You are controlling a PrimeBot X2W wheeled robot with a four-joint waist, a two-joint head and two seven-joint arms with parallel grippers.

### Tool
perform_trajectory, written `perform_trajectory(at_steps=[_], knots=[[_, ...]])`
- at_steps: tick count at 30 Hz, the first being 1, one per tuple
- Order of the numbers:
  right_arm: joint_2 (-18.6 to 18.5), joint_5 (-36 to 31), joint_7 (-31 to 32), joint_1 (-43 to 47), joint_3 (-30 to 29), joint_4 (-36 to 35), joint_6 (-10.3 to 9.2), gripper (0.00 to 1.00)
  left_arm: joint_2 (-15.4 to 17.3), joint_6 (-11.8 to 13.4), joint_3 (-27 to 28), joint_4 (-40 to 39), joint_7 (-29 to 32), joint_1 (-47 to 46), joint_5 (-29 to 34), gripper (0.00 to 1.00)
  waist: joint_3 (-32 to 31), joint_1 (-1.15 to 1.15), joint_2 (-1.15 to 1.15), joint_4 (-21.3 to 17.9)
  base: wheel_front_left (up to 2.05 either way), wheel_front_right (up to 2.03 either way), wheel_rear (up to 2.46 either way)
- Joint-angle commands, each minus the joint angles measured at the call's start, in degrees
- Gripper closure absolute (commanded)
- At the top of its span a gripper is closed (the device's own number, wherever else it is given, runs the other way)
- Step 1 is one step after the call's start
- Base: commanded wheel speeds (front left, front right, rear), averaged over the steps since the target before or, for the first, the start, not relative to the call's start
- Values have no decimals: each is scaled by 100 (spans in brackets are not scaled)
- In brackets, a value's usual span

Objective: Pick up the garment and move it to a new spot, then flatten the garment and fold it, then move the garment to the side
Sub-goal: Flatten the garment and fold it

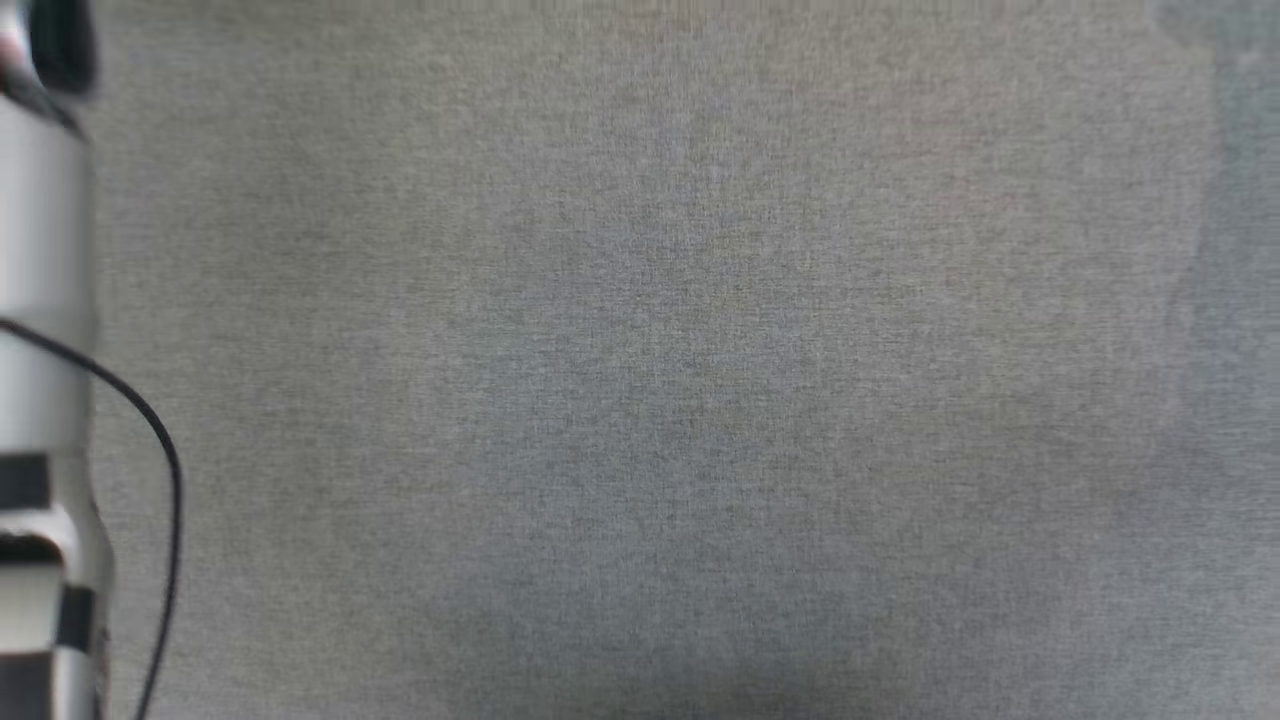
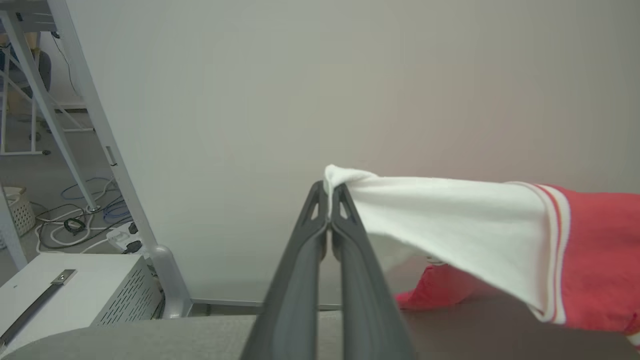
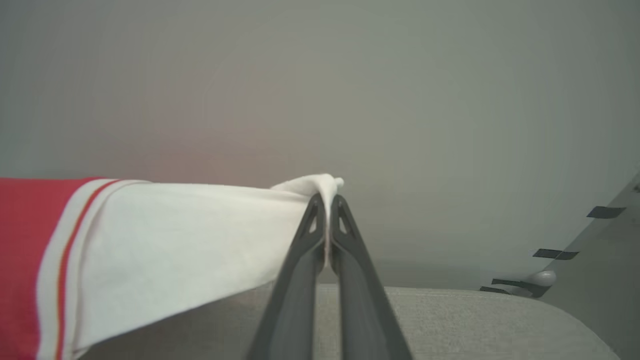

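Garment [image 2: 475, 225] sleeves clamped in left claw [image 2: 329, 194], right claw [image 3: 327, 201].

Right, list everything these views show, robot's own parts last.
garment: one, red with white sleeves and striped trim, held up over the grey surface
grey surface: one, grey fabric, below the garment
wall: one, pale grey, behind the garment
metal frame: one, white, left of the left wrist view
box: one, white with a vented side, lower left of that view
cables: several, white, blue and black, on the floor by the frame
tape strips: several, black, right of the right wrist view
forearm: one, pale, left edge of the head view
left jaws: dark, shut on a white sleeve tip
right jaws: dark, shut on the other white sleeve tip
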Motion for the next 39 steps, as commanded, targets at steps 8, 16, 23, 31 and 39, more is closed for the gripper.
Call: perform_trajectory(at_steps=[8,16,23,31,39], knots=[[-374,654,476,1847,453,-82,-5,100,-132,24,20,137,19,1863,-303,100,-1339,0,0,142,0,0,0],[-647,1277,1039,3381,438,-394,-5,100,47,19,-134,-221,706,3310,-514,100,-2243,0,0,184,0,0,0],[-865,1578,1753,4751,314,-994,-5,100,282,236,-281,-1188,1878,4831,-818,100,-2925,0,0,167,0,0,0],[-903,1775,2570,6122,-242,-1889,-5,100,532,597,-311,-2373,2777,6129,-1110,100,-3355,0,0,119,0,0,0],[-645,1679,3571,7451,-1064,-3101,-5,100,794,962,-262,-3516,3351,7294,-1338,100,-3520,0,0,37,0,0,0]])
